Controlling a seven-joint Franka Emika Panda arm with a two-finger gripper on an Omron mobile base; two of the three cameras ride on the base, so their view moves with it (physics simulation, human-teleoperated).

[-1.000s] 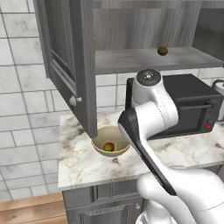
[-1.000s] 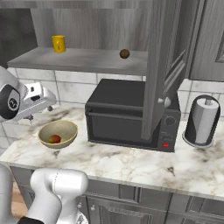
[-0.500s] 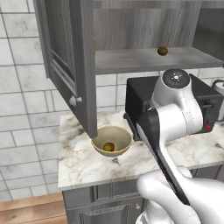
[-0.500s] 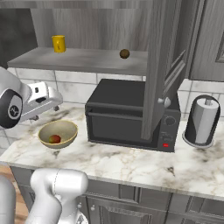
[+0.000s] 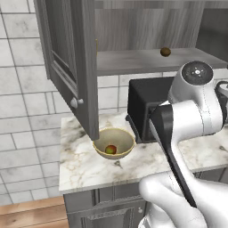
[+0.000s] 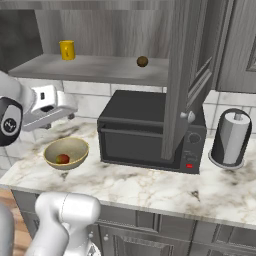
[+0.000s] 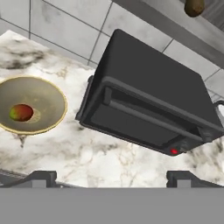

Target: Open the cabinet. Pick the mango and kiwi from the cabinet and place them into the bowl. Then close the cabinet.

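The cabinet stands open, both doors swung out. On its shelf lies the brown kiwi, also at the top edge of the hand view. The tan bowl sits on the counter left of the oven, with the red and yellow-green mango inside it. My gripper hangs above and in front of the bowl, below the shelf. Its fingers are spread wide with nothing between them.
A black toaster oven stands on the marble counter under the shelf. A yellow cup sits at the shelf's left. A paper towel holder stands right of the oven. The open doors jut out over the counter.
The arm has swung to the right, and the hand has drifted slightly right and up from above the bowl. The jaws stay open. Mango, kiwi and doors have not moved.
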